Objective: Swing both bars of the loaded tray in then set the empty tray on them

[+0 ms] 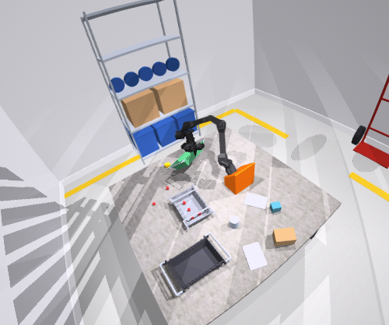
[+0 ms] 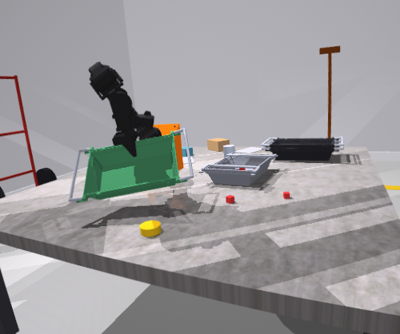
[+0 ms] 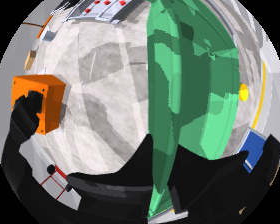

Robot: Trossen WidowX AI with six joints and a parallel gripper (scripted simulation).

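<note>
The grey tray [image 1: 178, 211] [image 2: 234, 178] holds several small red blocks [image 1: 188, 210] and stands level on the table. Its wire bars appear to lie across its top near the two ends. The empty green tray [image 1: 186, 161] [image 2: 114, 176] [image 3: 163, 90] is off the table, tipped steeply with its open side toward the exterior camera. Its own wire bars stick out at its ends. My gripper [image 2: 133, 149] [image 3: 153, 137] is shut on one long side wall of the green tray. One finger shows on the inner side; the other is hidden behind the wall in the exterior view.
Two red blocks [image 2: 230, 199] [image 2: 286, 195] lie outside the grey tray. A yellow disc [image 1: 167, 165] [image 2: 150, 228] lies near the green tray. An orange block [image 1: 240, 179] [image 3: 53, 105] stands by the arm. A black tray [image 1: 196, 262] [image 2: 302, 149], white cylinder, blue cube and cardboard box stand farther off.
</note>
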